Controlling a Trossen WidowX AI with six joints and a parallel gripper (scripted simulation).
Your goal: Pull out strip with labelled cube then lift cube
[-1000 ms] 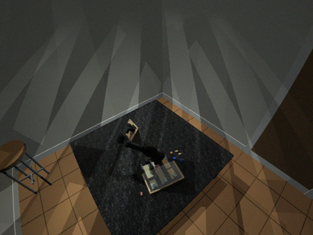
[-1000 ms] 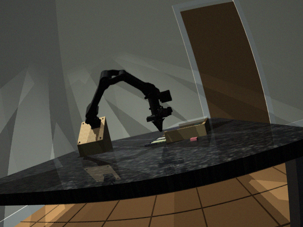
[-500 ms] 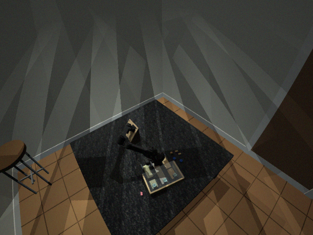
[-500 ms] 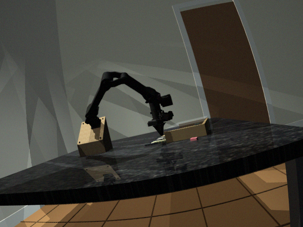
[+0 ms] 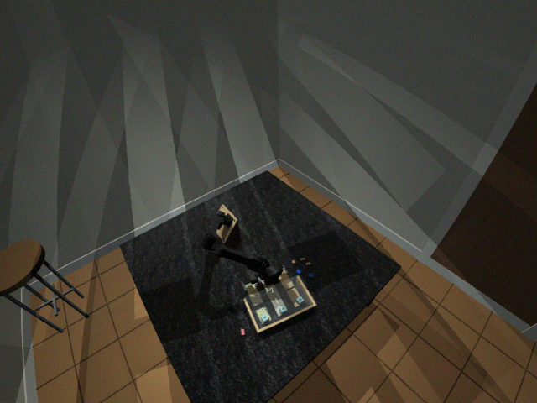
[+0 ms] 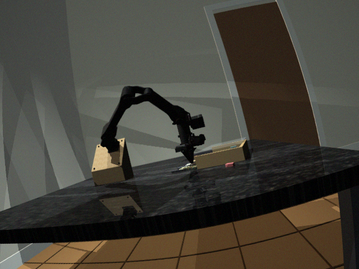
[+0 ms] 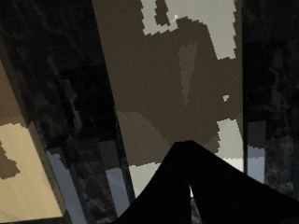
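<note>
My gripper (image 5: 261, 286) (image 6: 192, 162) (image 7: 184, 149) is shut and empty, pointing down in front of the wooden-walled box. In the wrist view its tips overlap the near end of the grey middle strip (image 7: 154, 89) (image 5: 269, 292); whether they touch it I cannot tell. A plain wooden strip (image 7: 39, 189) (image 5: 296, 291) lies beside it. A patterned strip (image 5: 260, 311) lies on the other side. Teal-marked items (image 5: 264, 317) (image 5: 283, 308) (image 5: 299, 299) sit at the far ends of the three strips; their labels are too small to read. Any breaks in the strips are hard to see.
The box (image 5: 286, 320) (image 6: 214, 159) has low wooden walls. A pink block (image 5: 242, 332) (image 6: 229, 164) lies outside it. Two blue discs (image 5: 298, 271) (image 5: 310, 275) and several small wooden pieces (image 5: 308, 264) lie on the other side. Short pale rails (image 7: 256, 163) flank the middle strip.
</note>
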